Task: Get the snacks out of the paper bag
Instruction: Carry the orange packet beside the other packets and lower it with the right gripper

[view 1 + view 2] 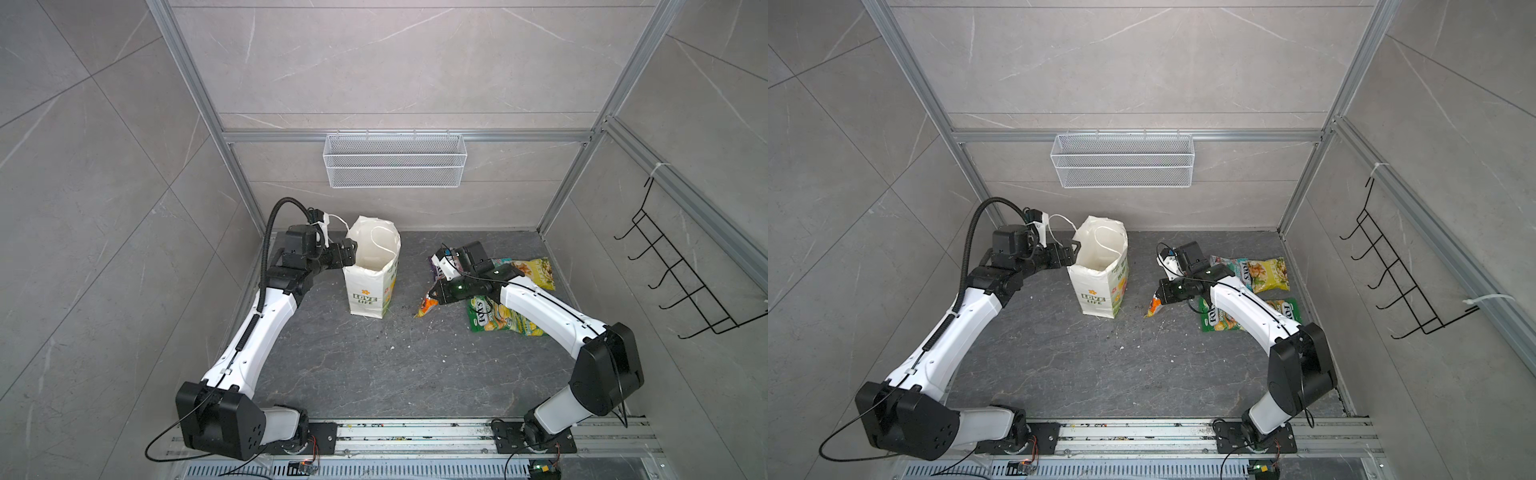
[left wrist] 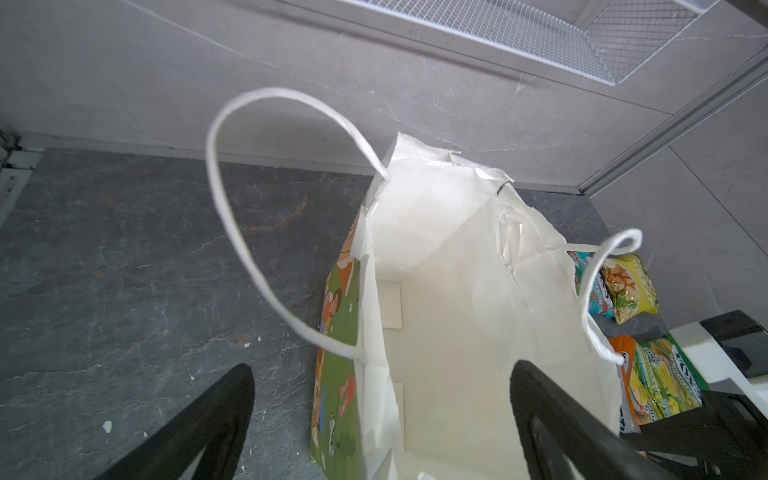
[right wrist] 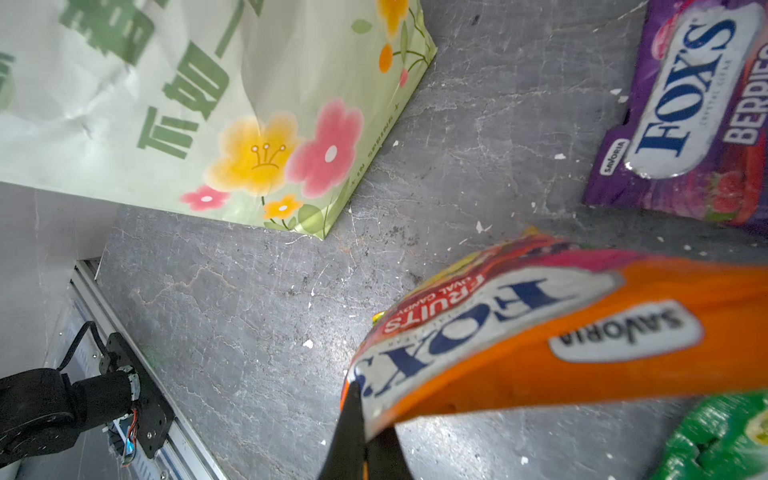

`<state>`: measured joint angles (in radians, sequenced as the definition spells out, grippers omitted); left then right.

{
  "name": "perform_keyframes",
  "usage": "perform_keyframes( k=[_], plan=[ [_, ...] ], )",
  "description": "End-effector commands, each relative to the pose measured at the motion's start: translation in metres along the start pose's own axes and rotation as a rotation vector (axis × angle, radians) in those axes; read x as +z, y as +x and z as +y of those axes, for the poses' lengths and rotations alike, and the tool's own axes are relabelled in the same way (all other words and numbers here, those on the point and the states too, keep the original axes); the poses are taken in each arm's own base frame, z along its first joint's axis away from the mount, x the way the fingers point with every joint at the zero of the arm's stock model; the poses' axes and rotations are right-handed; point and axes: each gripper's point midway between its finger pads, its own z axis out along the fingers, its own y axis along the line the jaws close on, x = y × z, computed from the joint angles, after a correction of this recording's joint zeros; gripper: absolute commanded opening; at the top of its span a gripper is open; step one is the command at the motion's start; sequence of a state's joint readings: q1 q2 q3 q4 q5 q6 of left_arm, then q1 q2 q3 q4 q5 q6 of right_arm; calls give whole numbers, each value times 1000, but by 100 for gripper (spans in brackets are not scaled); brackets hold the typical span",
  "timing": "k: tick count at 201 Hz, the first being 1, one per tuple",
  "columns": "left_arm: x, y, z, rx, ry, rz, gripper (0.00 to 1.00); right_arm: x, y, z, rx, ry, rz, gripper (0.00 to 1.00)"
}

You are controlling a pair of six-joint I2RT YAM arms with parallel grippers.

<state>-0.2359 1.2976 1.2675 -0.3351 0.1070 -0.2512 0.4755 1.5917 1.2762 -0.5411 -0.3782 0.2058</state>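
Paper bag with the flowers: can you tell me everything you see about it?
The paper bag is tall, white and crumpled, slightly torn at the rim, standing upright and open on the dark table. Painted flowers, green writing and "LOVE LIFE" decorate its sides. Two white cord handles loop up from the rim. Inside it looks bare and white. The left gripper holds its jaws open astride the bag's left rim.
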Motion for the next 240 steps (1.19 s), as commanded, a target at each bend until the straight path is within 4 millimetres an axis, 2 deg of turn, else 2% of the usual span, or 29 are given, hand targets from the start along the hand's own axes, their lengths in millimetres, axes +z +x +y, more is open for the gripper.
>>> perform_keyframes(
  k=[1,18,32,44,62,70,83,106,121,144,165,177,192,222,233,240],
  plan=[
    [-30,-28,0,59,-39,-139,95,-1,-4,4,-49,-26,-29,0],
    [-48,-36,-10,75,23,-257,91,5,1,4,-51,-42,-4,0],
    [-66,-36,-45,134,216,-319,92,6,2,10,-55,-76,0,0],
    [-85,-32,-86,213,422,-342,93,5,1,14,-76,-101,-8,0],
    [-108,-5,-142,355,675,-312,95,6,3,9,-119,-78,-25,0],
    [-111,13,-156,410,730,-277,96,10,7,2,-132,-50,-16,0],
    [-108,42,-169,468,760,-214,96,20,18,-8,-149,-22,32,0],
    [-93,81,-175,467,738,-144,96,34,34,-23,-144,19,93,0],
    [-86,94,-174,454,726,-112,96,36,40,-33,-133,68,114,3],
    [-81,98,-170,452,689,-105,96,30,50,-52,-110,178,145,11],
    [-75,99,-160,459,626,-131,96,25,61,-70,-83,280,196,26],
    [-69,98,-152,458,577,-137,96,22,69,-84,-57,356,237,28],
    [-65,98,-145,457,535,-150,96,18,78,-99,-32,440,276,26],
    [-56,100,-136,461,480,-153,96,14,86,-119,0,533,296,3],
    [-54,100,-133,462,459,-152,96,10,86,-126,25,572,303,2],
    [-54,100,-131,460,446,-151,96,11,82,-121,30,547,295,5]
  ],
)
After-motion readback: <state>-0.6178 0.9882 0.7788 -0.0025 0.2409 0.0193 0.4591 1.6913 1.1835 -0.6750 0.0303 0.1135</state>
